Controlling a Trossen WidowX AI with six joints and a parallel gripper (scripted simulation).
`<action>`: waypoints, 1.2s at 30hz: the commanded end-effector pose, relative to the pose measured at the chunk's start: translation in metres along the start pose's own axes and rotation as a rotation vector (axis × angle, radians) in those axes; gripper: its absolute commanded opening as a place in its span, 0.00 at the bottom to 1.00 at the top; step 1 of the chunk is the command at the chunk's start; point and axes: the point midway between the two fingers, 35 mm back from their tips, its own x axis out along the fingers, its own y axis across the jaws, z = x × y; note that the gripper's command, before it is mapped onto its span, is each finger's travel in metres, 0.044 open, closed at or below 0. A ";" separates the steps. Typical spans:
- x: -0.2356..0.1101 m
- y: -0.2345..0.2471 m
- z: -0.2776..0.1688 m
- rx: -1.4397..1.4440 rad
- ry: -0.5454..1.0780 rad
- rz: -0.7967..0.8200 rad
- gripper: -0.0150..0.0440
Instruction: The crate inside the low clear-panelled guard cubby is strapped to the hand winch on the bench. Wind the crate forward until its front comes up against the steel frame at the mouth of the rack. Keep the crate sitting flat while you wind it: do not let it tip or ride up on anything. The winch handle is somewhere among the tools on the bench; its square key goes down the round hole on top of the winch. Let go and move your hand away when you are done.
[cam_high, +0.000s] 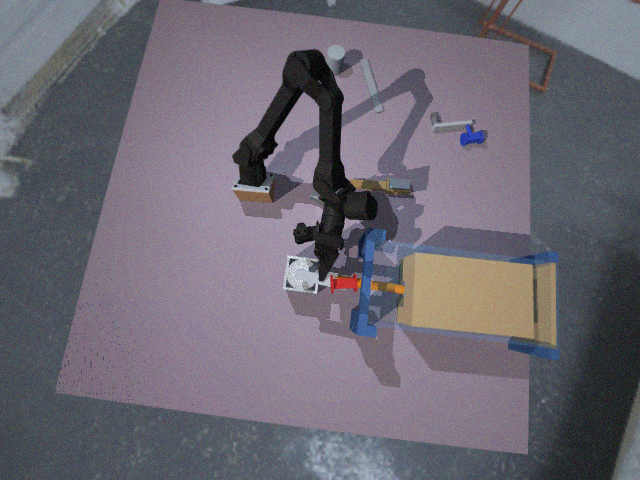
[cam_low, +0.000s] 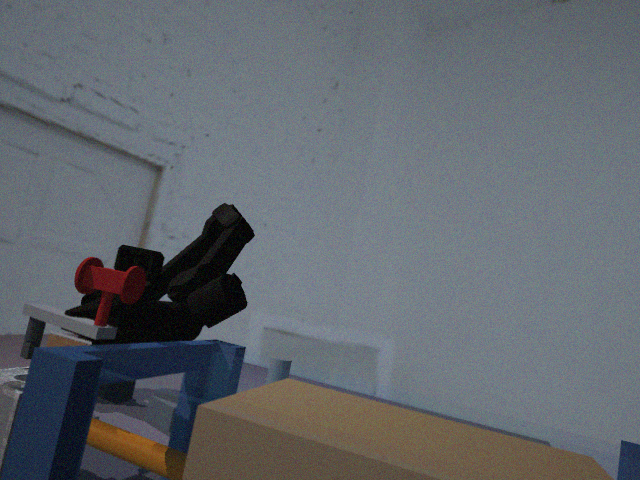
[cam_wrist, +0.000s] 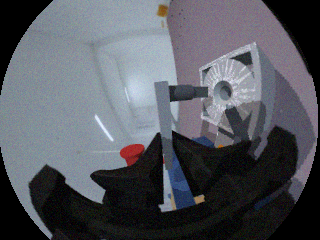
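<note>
The winch handle, a grey bar (cam_high: 324, 282) (cam_low: 69, 321) (cam_wrist: 162, 107) with a red grip (cam_high: 344, 283) (cam_low: 108, 280) (cam_wrist: 132, 152), is held mid-bar by my shut gripper (cam_high: 323, 277) (cam_wrist: 166, 136). Its dark key (cam_low: 33, 335) (cam_wrist: 187, 93) points down above the winch (cam_high: 296, 264) (cam_wrist: 212, 80). The round hole (cam_wrist: 223, 91) shows in the wrist view, with the key tip apart from it. The crate (cam_high: 470, 297) (cam_low: 361, 434) looks flat, with a gap between its front and the blue frame (cam_high: 368, 268) (cam_low: 56, 413). An orange strap (cam_high: 387, 287) (cam_low: 131, 445) crosses that gap.
A blue-gripped crank (cam_high: 471, 137), a grey cylinder (cam_high: 335, 59) and a flat grey bar (cam_high: 371, 85) lie behind the work area. A yellow tool (cam_high: 369, 184) lies beside the arm. Clear panels and blue posts (cam_high: 535, 350) surround the crate.
</note>
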 end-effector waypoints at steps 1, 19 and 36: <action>0.000 -0.001 0.000 0.014 -0.006 0.016 0.25; 0.000 -0.013 0.000 0.014 -0.006 0.015 0.25; -0.009 -0.018 0.000 0.014 0.001 0.015 0.25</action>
